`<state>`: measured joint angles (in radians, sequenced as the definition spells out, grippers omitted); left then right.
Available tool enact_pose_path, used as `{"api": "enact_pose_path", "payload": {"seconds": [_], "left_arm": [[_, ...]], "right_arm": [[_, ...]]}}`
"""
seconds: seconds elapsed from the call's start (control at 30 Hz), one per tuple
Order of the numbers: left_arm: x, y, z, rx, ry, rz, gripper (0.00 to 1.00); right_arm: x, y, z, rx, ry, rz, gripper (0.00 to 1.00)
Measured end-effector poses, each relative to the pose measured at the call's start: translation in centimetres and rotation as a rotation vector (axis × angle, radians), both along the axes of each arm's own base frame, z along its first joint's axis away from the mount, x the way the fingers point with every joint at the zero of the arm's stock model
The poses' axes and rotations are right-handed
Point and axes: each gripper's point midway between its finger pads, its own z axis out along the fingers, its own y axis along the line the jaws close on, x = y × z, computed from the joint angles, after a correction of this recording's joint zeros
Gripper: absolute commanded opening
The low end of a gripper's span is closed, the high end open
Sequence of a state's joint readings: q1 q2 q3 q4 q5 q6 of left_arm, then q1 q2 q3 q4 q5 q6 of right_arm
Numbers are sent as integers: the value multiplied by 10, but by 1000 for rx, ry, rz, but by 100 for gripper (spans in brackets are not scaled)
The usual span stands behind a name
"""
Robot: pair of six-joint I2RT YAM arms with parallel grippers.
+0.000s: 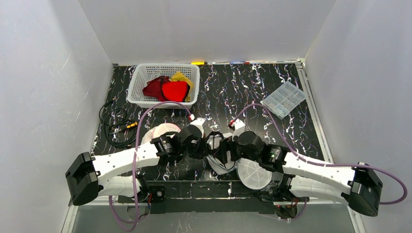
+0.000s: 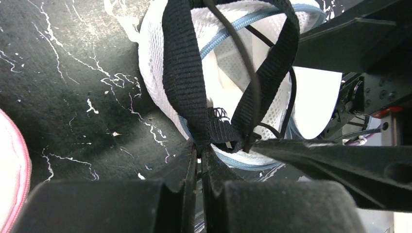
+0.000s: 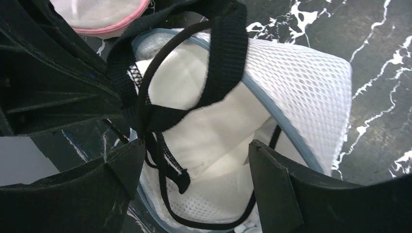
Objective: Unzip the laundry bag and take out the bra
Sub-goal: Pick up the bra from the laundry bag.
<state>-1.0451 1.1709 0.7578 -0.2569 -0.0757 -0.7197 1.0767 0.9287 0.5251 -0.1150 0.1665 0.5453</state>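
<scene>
The white mesh laundry bag (image 1: 217, 164) with blue zip trim lies open between the two arms near the table's front edge. In the left wrist view its mesh wall (image 2: 150, 58) is folded back. The bra shows inside as a white cup (image 3: 214, 121) with black straps (image 3: 228, 48). My left gripper (image 2: 200, 148) is shut on the end of a wide black strap (image 2: 182, 73), which loops up out of the bag. My right gripper (image 3: 194, 165) stands open over the bag's mouth, a finger on either side of the cup, holding nothing. Both grippers (image 1: 206, 145) (image 1: 224, 148) meet over the bag.
A second round bag with pink trim (image 1: 163, 130) lies just left of the left gripper. A white round panel (image 1: 253, 174) sits under the right arm. At the back left is a white basket (image 1: 141, 80) of red and yellow clothes. Black cables (image 1: 116, 126) lie left, a clear plastic box (image 1: 284, 99) right.
</scene>
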Motion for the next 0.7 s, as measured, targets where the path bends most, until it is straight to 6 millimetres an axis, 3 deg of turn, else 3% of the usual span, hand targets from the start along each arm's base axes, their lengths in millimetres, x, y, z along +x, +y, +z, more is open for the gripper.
{"api": "enact_pose_path", "payload": {"seconds": [0.37,0.47,0.6,0.7], "left_arm": [[-2,-1,-4,-12,2,-16,0],[-3,0,-6,-10,3,-16,0],[-4,1,-5,-13,1,-17,0],[-4,2,-6,-17,-1,-16,0]], "right_arm": [[5,24,1,-4,-17,22,85],[8,28,-7,-31,-24,6,72],[13,26,-18,-78,-33,-33,39],[20,21,-22,-101,-42,-81,30]]}}
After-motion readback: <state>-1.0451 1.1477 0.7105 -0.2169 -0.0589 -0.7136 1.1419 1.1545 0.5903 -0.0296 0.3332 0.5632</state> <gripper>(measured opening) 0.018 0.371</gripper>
